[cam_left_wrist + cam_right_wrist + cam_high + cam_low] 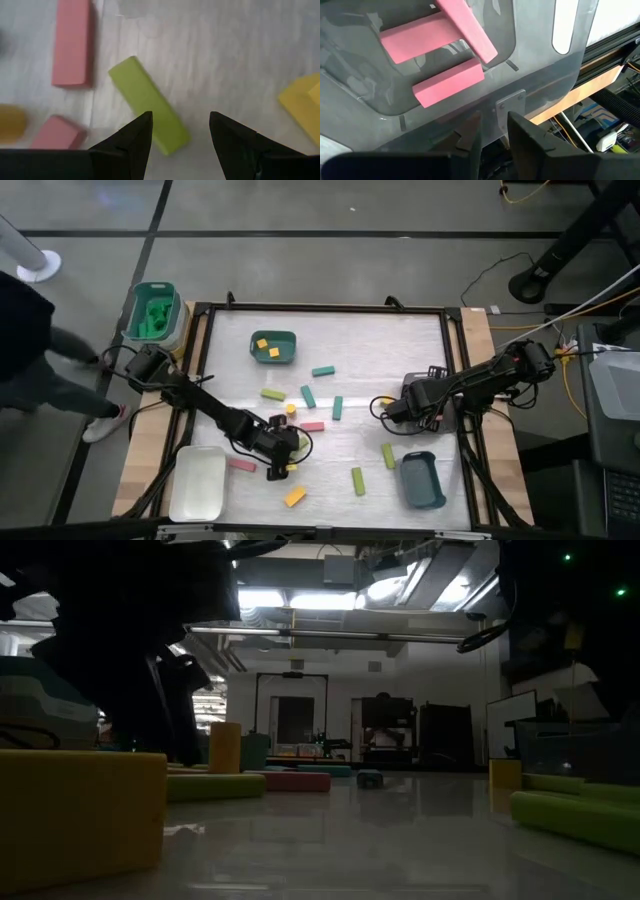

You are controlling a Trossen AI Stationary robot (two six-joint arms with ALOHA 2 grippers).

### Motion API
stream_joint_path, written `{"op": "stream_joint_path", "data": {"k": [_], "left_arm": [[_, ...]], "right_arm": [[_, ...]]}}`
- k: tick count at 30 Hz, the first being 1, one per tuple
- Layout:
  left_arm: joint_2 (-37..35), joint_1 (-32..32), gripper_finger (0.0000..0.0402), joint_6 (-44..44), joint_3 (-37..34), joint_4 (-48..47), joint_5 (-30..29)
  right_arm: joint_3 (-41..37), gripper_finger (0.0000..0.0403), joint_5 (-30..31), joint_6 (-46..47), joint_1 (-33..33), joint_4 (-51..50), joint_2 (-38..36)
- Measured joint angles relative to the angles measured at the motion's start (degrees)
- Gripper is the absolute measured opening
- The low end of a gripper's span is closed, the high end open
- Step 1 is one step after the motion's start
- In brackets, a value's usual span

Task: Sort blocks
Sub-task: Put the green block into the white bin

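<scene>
While the left gripper hangs low over the near-left part of the desk, its jaws stand wide apart and empty, straddling the end of a lime green block lying flat, with a pink block just beside it and a yellow block on the other side. Over at the right, the right gripper sits at the grey tray, jaws nearly closed with nothing between them; three pink blocks rest inside that tray, one leaning across another. Other blocks lie scattered mid-desk.
</scene>
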Motion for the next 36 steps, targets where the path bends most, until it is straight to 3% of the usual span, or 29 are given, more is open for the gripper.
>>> {"op": "stream_joint_path", "data": {"k": [7, 28, 32, 36], "left_arm": [[0.00, 0.09, 0.0184, -5.45, 0.06, -1.90, -4.82], [5.64, -0.72, 0.0184, -10.36, 0.25, -0.31, -5.34], [5.68, -0.70, 0.0161, -9.78, 0.25, -1.19, -5.34], [5.65, -0.66, 0.0111, -9.42, 0.21, -2.19, -5.24]], "right_arm": [[0.00, 0.0095, -0.02, -0.02, 0.00, 1.20, 0.00], [0.04, 0.0095, -0.04, -0.02, 0.01, 3.04, 0.02], [0.07, 0.0095, -0.04, -0.02, 0.04, 2.99, 0.02], [1.79, 0.0095, 0.10, -0.22, 0.06, 2.42, 0.02]]}}
